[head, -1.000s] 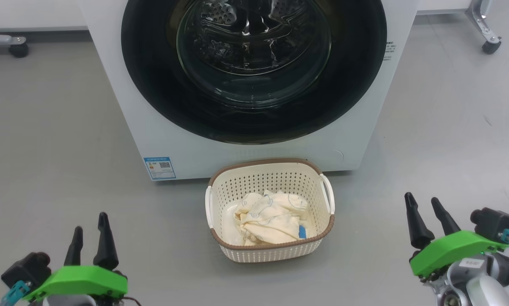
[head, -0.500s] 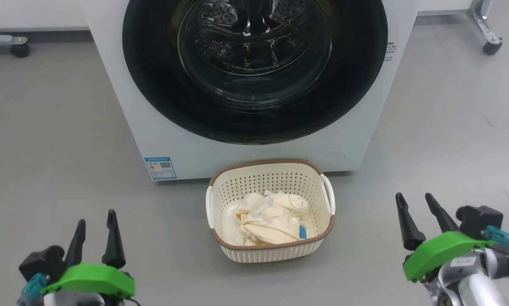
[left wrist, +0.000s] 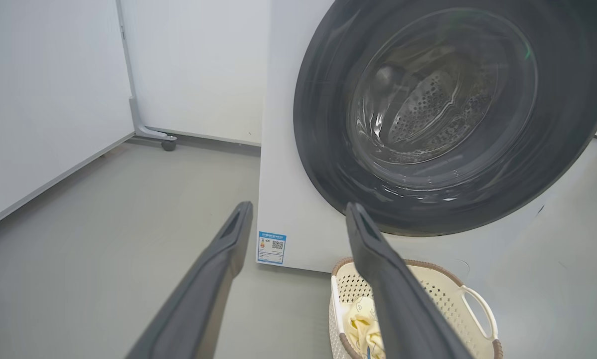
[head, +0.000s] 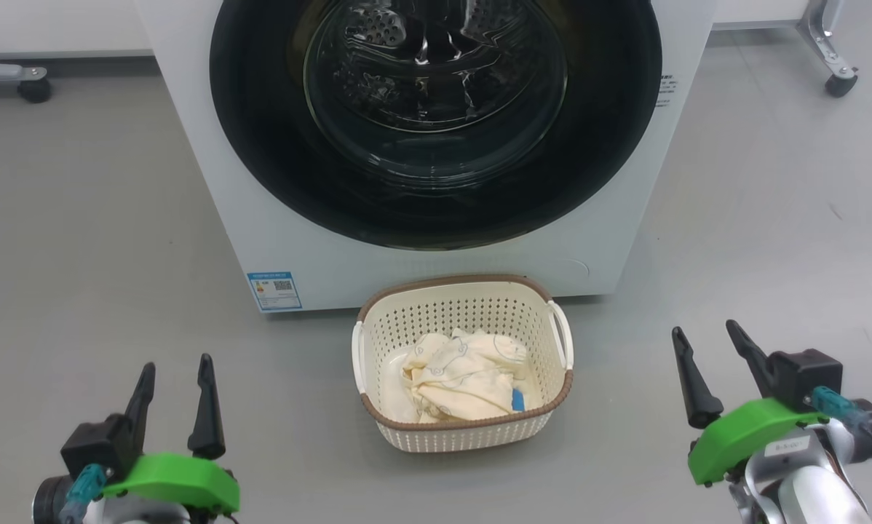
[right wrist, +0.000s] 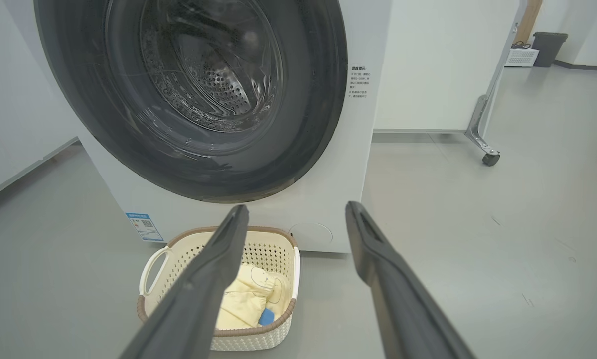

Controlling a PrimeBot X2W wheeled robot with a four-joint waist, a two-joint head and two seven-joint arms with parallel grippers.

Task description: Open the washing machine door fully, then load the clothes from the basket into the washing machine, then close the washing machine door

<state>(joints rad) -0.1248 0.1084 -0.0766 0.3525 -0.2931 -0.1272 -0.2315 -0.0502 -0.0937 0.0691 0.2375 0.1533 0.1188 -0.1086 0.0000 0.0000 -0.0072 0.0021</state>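
Head view: washing machine door point(head: 436, 109) shut on the washing machine point(head: 276, 255); clothes point(head: 465, 378) heaped in basket point(head: 465, 280) just in front. Left gripper point(head: 177, 364) and right gripper point(head: 704, 327) spread, empty, flanking the basket. Looks staged for the door first.

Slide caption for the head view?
Left gripper and right gripper, both open, flank the basket of clothes before the closed washing machine door.

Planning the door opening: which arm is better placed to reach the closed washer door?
Right, marginally: the right end effector is open and looks slightly nearer the washing machine door than the left end effector; handle side unclear, so tentative.
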